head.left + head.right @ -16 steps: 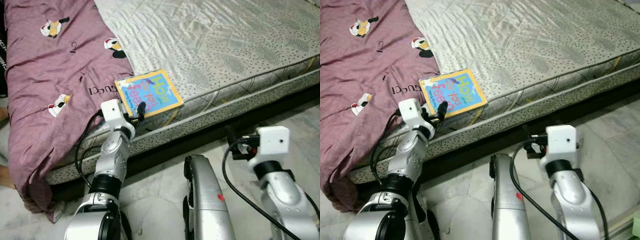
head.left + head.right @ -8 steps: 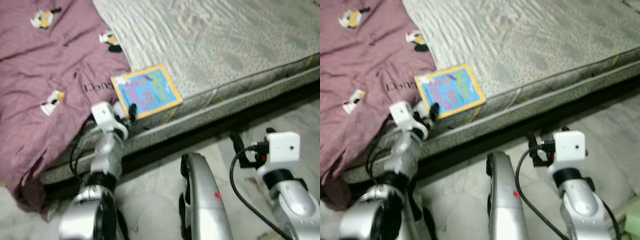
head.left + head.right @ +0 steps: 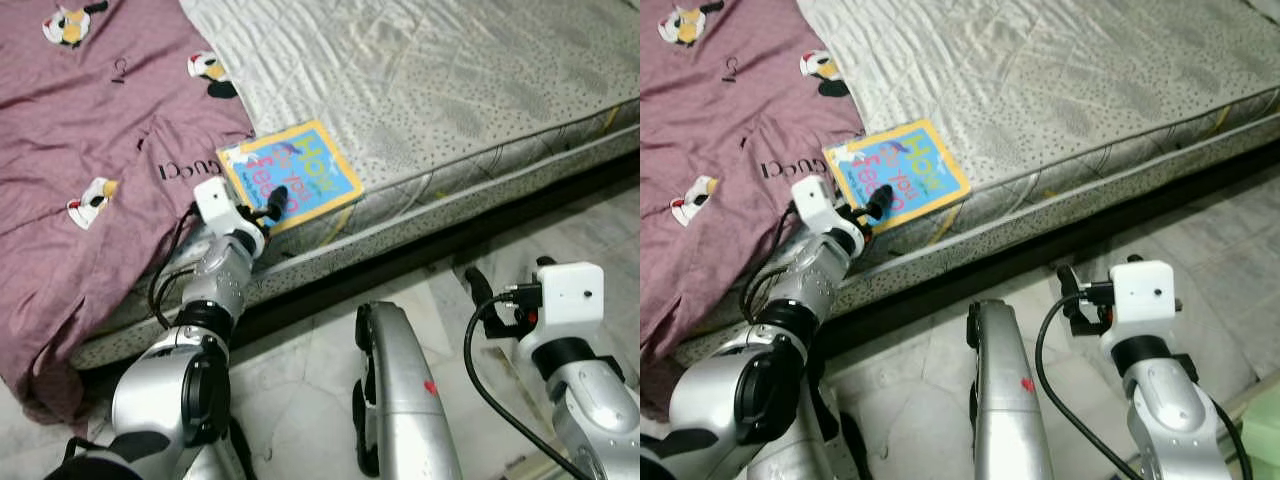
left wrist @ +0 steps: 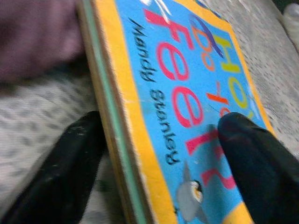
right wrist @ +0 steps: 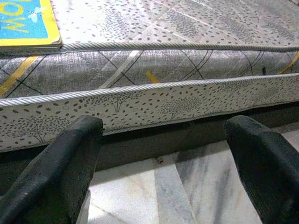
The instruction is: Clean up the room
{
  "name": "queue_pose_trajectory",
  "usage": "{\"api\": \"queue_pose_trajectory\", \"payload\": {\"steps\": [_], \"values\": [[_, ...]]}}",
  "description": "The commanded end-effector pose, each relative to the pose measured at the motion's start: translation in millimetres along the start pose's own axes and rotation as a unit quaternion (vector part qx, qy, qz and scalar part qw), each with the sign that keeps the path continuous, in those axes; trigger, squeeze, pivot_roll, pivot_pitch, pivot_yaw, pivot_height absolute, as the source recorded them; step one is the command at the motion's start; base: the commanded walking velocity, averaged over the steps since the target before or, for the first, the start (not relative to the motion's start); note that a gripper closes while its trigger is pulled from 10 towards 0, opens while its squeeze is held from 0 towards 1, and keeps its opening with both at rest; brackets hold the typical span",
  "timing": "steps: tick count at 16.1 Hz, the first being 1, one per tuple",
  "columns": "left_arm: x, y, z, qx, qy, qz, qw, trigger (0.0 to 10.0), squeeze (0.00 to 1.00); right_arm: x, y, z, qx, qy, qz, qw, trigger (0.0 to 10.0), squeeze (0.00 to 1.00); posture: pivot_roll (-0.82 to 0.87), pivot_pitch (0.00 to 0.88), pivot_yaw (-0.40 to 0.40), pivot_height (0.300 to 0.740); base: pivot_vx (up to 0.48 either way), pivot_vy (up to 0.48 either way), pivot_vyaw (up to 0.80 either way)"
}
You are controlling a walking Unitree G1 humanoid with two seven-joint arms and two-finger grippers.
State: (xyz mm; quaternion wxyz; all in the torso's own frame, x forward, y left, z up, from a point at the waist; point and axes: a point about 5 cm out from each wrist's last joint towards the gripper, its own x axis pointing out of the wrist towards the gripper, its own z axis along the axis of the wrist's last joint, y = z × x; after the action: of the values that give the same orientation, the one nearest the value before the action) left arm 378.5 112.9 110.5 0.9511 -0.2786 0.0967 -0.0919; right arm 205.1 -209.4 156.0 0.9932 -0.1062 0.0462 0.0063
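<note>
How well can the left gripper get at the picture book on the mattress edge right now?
Probably well: the left gripper is open at the picture book, one finger over the cover, the other beside its bottom edge on the mattress. Nothing blocks it.

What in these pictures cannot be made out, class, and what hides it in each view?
- Book: full title, in the left wrist view; a black finger covers part.
- Blanket: whole extent, cut off by the head views' edges.
- Under the mattress: dark shadow, right wrist view.
</note>
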Motion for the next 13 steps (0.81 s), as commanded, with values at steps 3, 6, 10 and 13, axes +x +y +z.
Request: {"api": "queue_pose_trajectory", "payload": {"steps": [3, 6, 10, 13], "values": [[-3.2, 1.1, -20.6, -0.001, 0.052, -0.004, 0.999, 0.0, 0.0, 3.1, -6.2, 4.5, -0.016, -0.008, -0.012, 1.0, 10.0, 0.0, -0.33, 0.246, -0.027, 0.493, 0.0, 0.0, 0.0], [-4.1, 7.2, -17.0, -0.008, 0.049, 0.002, 0.999, 0.0, 0.0, 7.2, -5.4, 4.5, -0.015, -0.012, -0.013, 1.0, 10.0, 0.0, -0.33, 0.231, -0.02, 0.493, 0.0, 0.0, 0.0], [-2.6, 10.1, -7.9, -0.05, 0.031, 0.007, 0.998, 0.0, 0.0, 17.4, -2.4, 6.9, -0.009, -0.024, -0.011, 1.0, 10.0, 0.0, -0.3, 0.202, -0.012, 0.493, 0.0, 0.0, 0.0], [-2.5, 11.7, -3.0, -0.064, 0.025, 0.0, 0.998, 0.0, 0.0, 25.1, 3.0, 6.9, -0.003, -0.032, -0.005, 0.999, 10.0, 0.0, -0.27, 0.178, -0.009, 0.493, 0.0, 0.0, 0.0]]}}
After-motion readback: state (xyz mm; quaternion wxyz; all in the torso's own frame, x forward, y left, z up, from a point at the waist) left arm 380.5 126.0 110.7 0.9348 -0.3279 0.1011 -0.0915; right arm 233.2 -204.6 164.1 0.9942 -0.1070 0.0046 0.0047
